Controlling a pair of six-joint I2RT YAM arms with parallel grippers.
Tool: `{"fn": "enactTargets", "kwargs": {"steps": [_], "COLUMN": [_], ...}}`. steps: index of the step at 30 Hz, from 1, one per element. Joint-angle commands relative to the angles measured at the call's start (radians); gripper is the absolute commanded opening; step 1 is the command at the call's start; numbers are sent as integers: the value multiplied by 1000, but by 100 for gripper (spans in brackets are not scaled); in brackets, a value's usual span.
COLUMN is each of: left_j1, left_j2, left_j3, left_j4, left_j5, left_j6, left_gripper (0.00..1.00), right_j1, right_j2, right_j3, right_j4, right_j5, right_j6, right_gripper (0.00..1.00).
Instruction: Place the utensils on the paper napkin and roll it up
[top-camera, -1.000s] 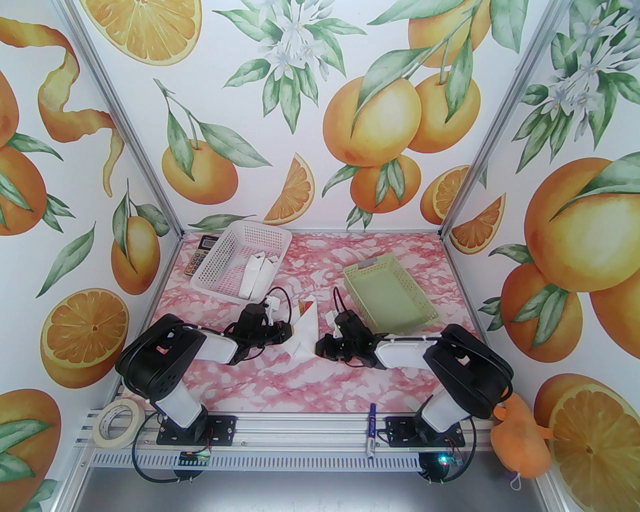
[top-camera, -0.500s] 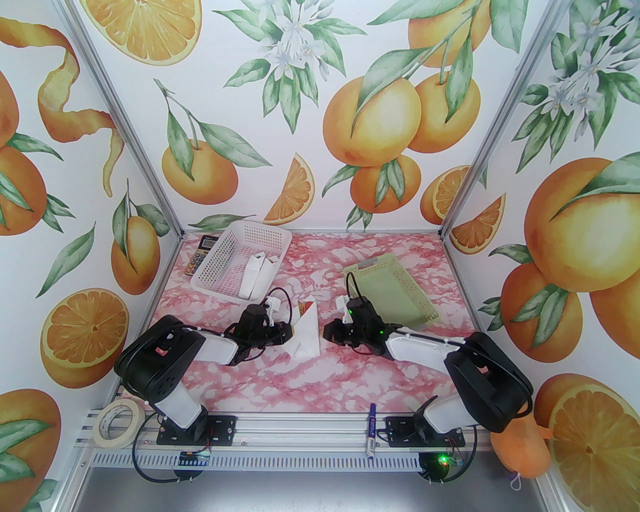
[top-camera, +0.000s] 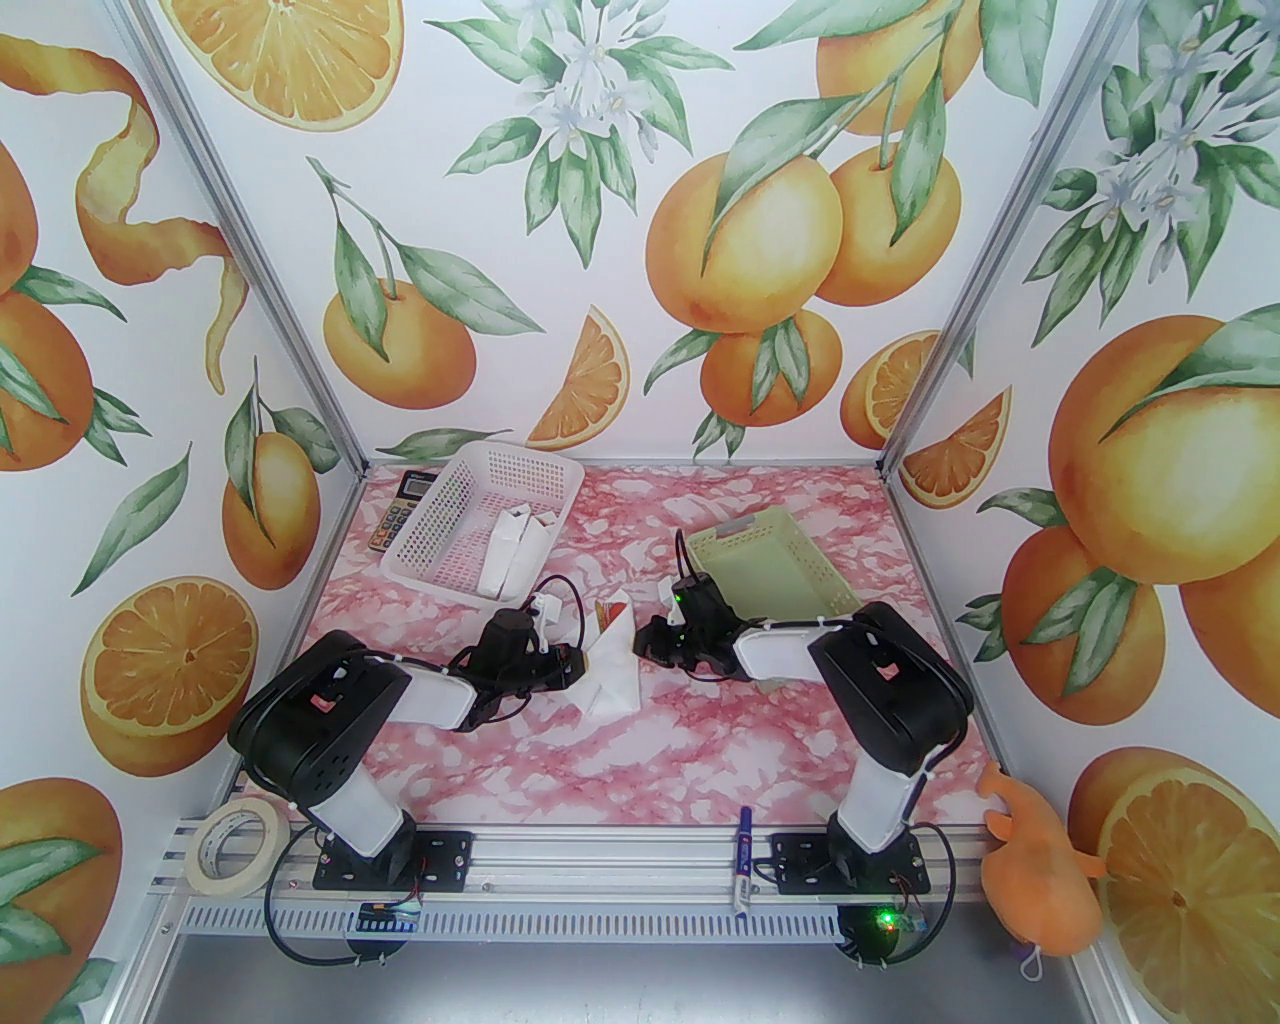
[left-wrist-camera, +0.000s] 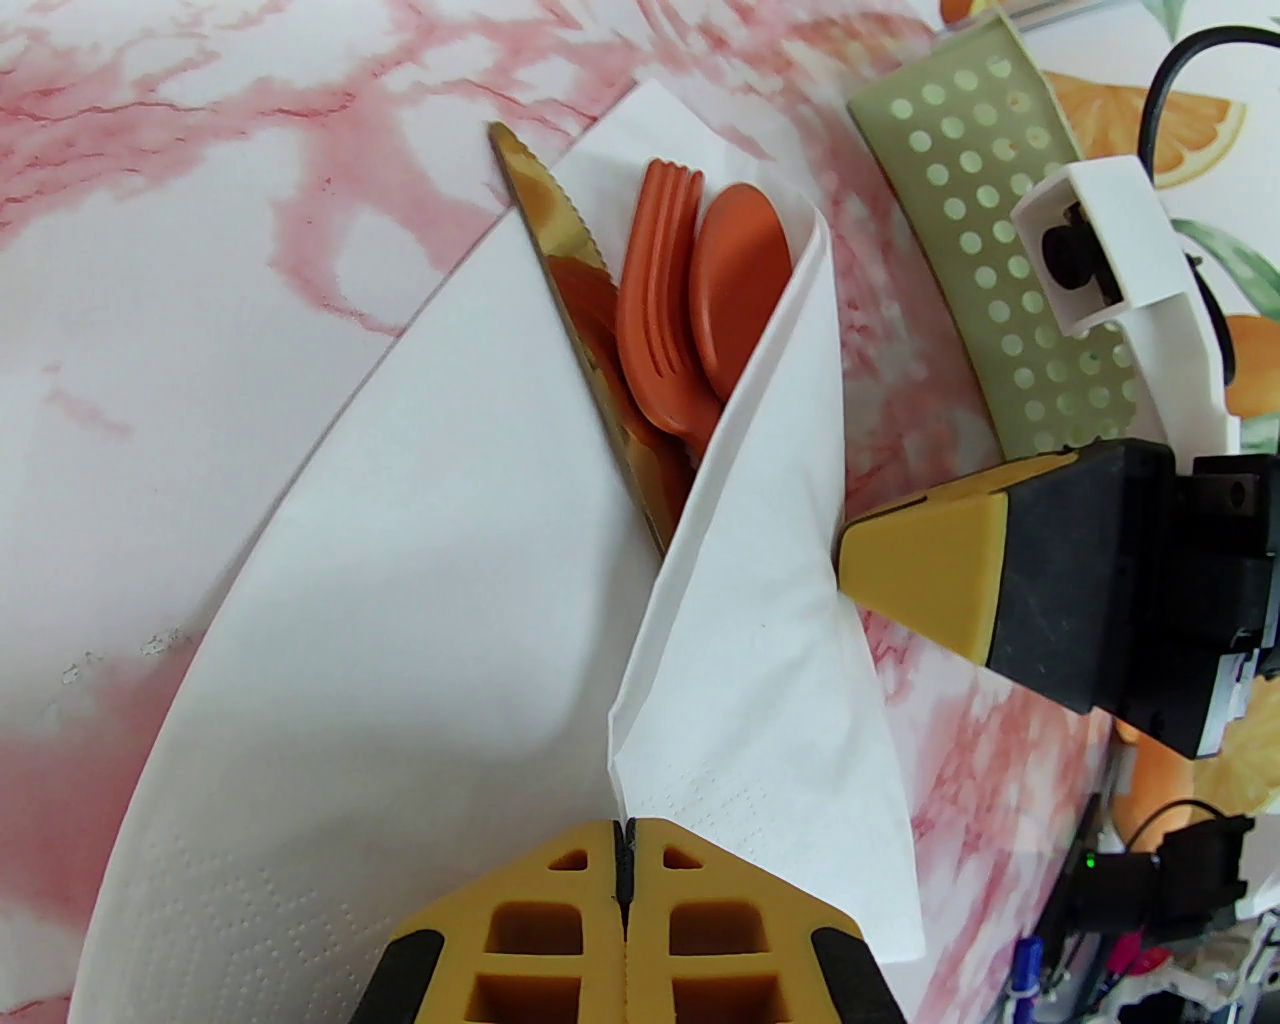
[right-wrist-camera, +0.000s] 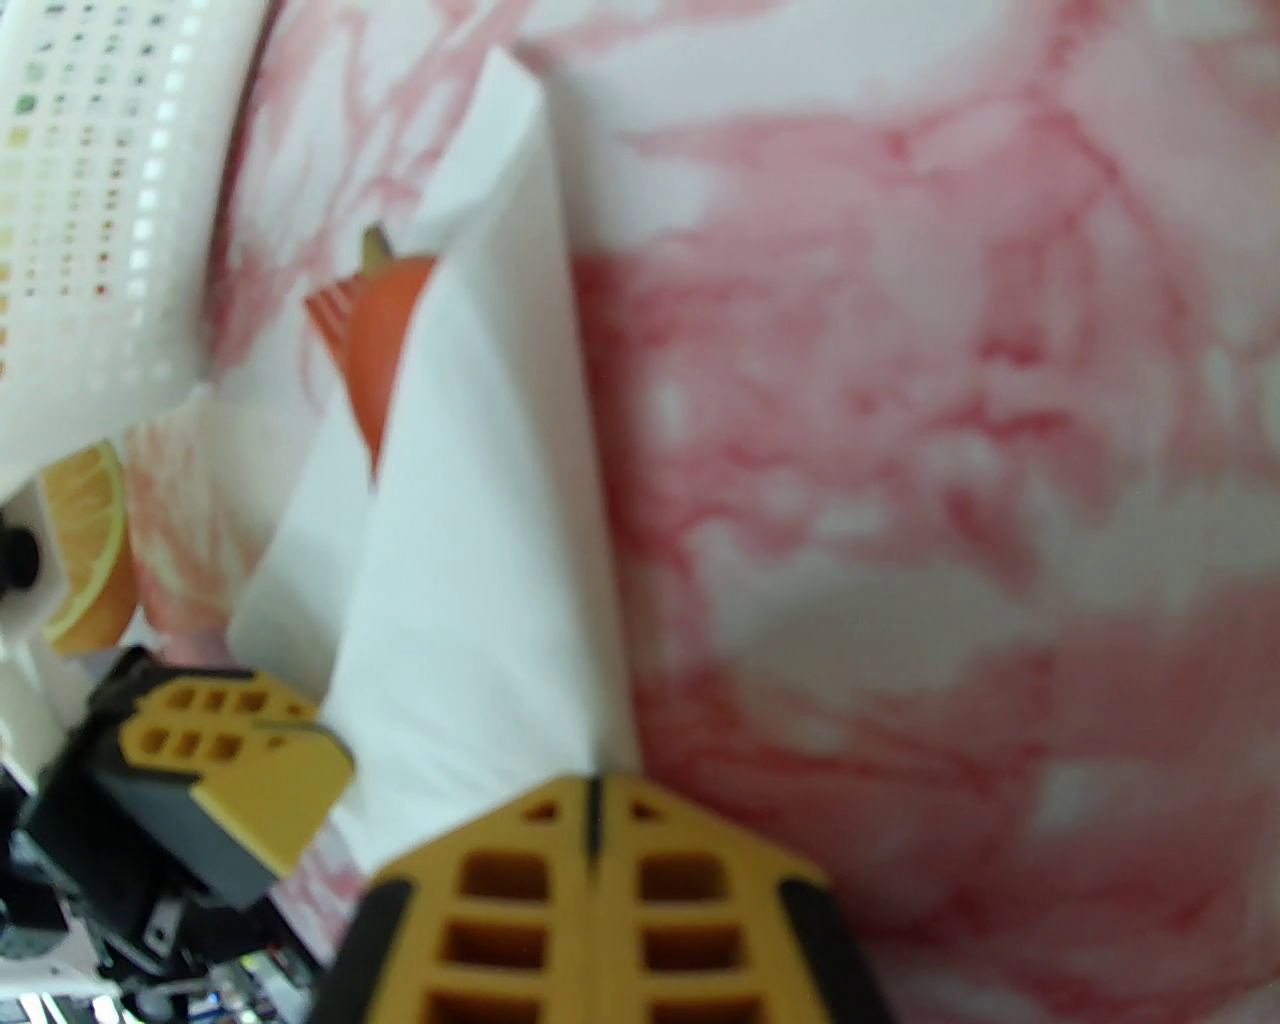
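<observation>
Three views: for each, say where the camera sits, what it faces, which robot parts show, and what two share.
Top external: above and behind, facing the table; left arm, right arm show.
Left wrist: on left arm, facing the napkin; shut left tool shows.
Right wrist: on right arm, facing the napkin; shut right tool shows.
Shared: napkin, utensils.
</observation>
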Motion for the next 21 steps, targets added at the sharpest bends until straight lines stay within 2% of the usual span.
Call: {"fn": "enactTargets", "kwargs": {"steps": [1, 13, 21], "left_j1": [-8, -8, -7], "left_j2": [2, 1, 6], "left_j3": [-21, -14, -11], "left_j4": [-113, -128, -129], "left_j5": [-15, -20, -14], "left_j6": [10, 10, 12], "left_gripper": [0, 0, 0], "right_j1": [-7, -13, -16], "right_j2": [22, 9, -45], "right_j3": [17, -6, 60], "right_j4": [7, -111, -167], "right_j5": [22, 71, 49], "right_j6": [-10, -81, -101], "right_gripper": [0, 0, 0]}}
